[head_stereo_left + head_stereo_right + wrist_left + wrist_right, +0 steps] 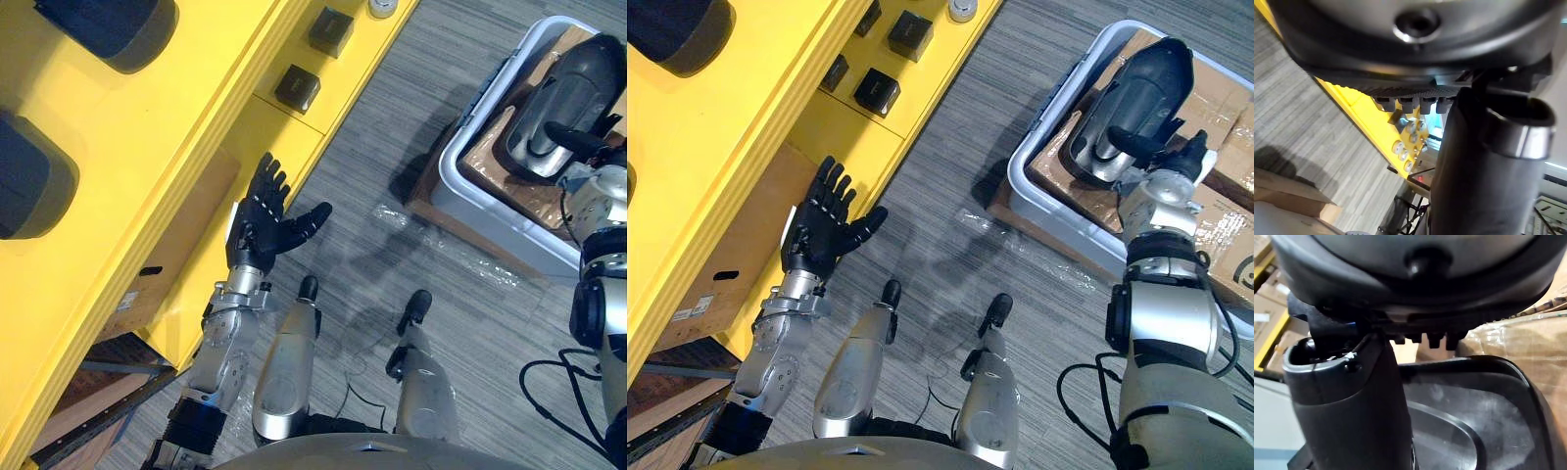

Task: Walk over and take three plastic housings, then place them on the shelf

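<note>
A dark plastic housing (1132, 93) with a silver inside lies in a white bin (1036, 201) at the right. My right hand (1168, 168) is at the housing's near end, thumb stretched over its rim and fingers straight, open. The right wrist view looks past the thumb (1352, 401) onto the housing's dark shell (1474, 416). Two more dark housings (108, 29) (29, 176) lie on the top of the yellow shelf (157, 127) at the left. My left hand (263, 220) hangs open beside the shelf's edge, holding nothing.
Small black boxes (297, 88) (331, 31) sit on a lower yellow ledge. The white bin rests on cardboard boxes (1225, 235). A brown carton (735, 264) fills the shelf's lower bay. Grey floor (392, 137) lies between shelf and bin.
</note>
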{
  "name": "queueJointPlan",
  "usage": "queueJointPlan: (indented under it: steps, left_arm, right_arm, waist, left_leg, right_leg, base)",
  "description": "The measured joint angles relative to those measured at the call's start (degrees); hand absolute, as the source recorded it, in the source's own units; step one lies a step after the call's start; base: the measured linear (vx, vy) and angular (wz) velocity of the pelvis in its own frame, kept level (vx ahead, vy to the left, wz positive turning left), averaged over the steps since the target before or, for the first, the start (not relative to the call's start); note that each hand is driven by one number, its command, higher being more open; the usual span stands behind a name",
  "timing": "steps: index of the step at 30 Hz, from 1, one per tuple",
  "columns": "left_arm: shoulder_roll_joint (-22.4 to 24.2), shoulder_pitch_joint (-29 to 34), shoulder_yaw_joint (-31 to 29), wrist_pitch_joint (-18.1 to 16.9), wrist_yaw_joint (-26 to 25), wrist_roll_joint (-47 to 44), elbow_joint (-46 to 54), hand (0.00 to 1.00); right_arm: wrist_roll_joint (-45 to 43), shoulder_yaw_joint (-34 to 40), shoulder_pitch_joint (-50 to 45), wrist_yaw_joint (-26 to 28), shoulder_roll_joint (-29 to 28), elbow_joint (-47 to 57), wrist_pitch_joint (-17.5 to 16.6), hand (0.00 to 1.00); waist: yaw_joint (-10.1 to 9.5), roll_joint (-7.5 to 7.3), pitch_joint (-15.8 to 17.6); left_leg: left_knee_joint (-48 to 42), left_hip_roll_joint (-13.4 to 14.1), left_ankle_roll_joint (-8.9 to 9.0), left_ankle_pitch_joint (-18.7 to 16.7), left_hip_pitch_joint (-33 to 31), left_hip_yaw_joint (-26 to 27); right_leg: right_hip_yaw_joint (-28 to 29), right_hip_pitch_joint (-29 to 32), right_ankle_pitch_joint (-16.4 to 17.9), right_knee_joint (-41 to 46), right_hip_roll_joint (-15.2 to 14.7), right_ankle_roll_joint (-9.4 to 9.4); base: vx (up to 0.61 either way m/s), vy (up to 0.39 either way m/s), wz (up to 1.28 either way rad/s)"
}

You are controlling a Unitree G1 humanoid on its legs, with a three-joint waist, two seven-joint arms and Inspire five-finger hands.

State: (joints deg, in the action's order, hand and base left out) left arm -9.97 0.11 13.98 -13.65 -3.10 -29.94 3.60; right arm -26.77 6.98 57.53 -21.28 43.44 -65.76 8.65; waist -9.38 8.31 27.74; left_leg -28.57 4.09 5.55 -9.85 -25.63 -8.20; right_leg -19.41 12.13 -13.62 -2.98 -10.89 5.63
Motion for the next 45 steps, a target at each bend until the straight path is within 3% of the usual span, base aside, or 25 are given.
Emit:
queueJointPlan:
  steps: [7,13,18,22,23,25,31,37,41,45]
  left_arm:
    - [-0.14,-0.01,1.47,0.04,-0.14,-1.19,-0.04,1.00]
    - [-0.25,0.40,2.18,0.03,-0.41,-1.11,-0.04,1.00]
    - [-2.09,1.71,1.70,0.00,-3.05,-1.12,0.00,1.00]
    - [-3.01,5.02,-2.33,-0.40,-4.41,-2.26,0.18,1.00]
    - [-3.50,6.30,-4.25,-1.81,-4.99,-3.30,0.52,1.00]
    - [-3.59,7.52,-7.81,-3.72,-5.35,-4.04,1.55,1.00]
    - [-6.27,9.51,-12.44,-4.56,-4.18,-5.55,4.05,1.00]
    - [-6.60,11.24,-14.45,-4.71,-0.52,-5.43,6.87,1.00]
    - [-6.76,11.01,-17.01,-5.67,1.61,-5.38,11.32,1.00]
    - [-6.84,8.84,-15.56,-5.59,4.23,-4.53,11.77,1.00]
  right_arm:
    - [1.88,1.18,2.85,2.49,3.92,-2.20,7.11,0.00]
    - [5.51,0.86,5.39,1.81,4.98,-4.52,10.46,0.00]
    - [3.59,4.97,6.45,-0.03,6.04,-6.67,14.24,0.00]
    - [1.64,5.91,4.82,-6.30,6.21,-6.70,9.90,0.00]
    - [2.94,5.80,4.09,-10.39,6.22,-6.49,7.12,0.00]
    - [6.32,5.78,3.19,-15.79,6.26,-5.63,5.71,0.00]
    - [14.73,5.97,-4.10,-23.88,6.29,1.44,4.85,0.00]
    - [22.64,7.86,-9.45,-32.34,6.48,10.73,1.51,0.00]
    - [26.07,9.33,-13.98,-35.69,6.48,20.97,-2.37,0.00]
    - [29.58,9.07,-20.38,-35.51,6.18,31.15,-4.65,0.00]
  waist:
    - [-0.06,0.16,0.07]
    - [0.15,0.16,0.07]
    - [0.20,0.12,0.06]
    - [0.20,0.02,0.10]
    - [0.12,-0.01,0.10]
    - [0.12,-0.19,0.11]
    - [1.25,-1.32,0.30]
    - [2.62,-1.70,0.31]
    - [3.10,-3.63,-0.75]
    - [3.27,-5.69,-3.25]
  left_leg:
    - [2.06,0.34,0.42,1.69,0.83,-0.11]
    - [5.15,0.84,0.97,3.38,2.85,0.09]
    - [7.35,1.01,1.30,4.40,4.56,0.12]
    - [9.14,1.12,1.44,5.22,5.92,0.18]
    - [9.93,1.16,1.51,5.61,6.23,0.17]
    - [10.44,1.19,1.63,5.93,6.23,0.18]
    - [10.93,1.40,1.66,6.18,6.20,0.60]
    - [11.01,1.96,1.76,6.11,6.84,1.14]
    - [13.21,2.82,2.28,6.27,9.20,1.78]
    - [15.72,3.58,2.66,6.72,11.57,3.03]
  right_leg:
    - [-0.69,0.50,0.36,1.34,-0.05,-0.45]
    - [-0.89,0.38,0.84,1.95,0.03,-1.13]
    - [-1.01,-0.39,1.25,2.00,0.06,-1.25]
    - [-1.19,-0.97,1.62,2.05,0.04,-1.24]
    - [-1.20,-0.98,1.63,2.02,0.04,-1.22]
    - [-1.19,-0.69,1.62,1.96,0.06,-1.22]
    - [-0.91,-0.25,1.57,1.86,0.16,-1.15]
    - [-0.58,-0.83,1.33,0.91,0.78,-0.87]
    - [-0.41,-2.81,1.22,-1.46,1.83,-0.72]
    - [0.39,-3.32,1.19,-1.46,2.28,-0.77]
  base:
    - [-0.02,0.004,0.03]
    - [0.00,-0.015,-0.01]
    - [0.00,-0.006,0.01]
    - [0.00,-0.004,0.01]
    - [0.02,-0.015,0.04]
    - [0.00,0.000,0.00]
    - [0.01,0.001,-0.04]
    - [0.00,-0.007,-0.06]
    - [0.02,-0.038,-0.08]
    - [0.08,-0.011,-0.14]
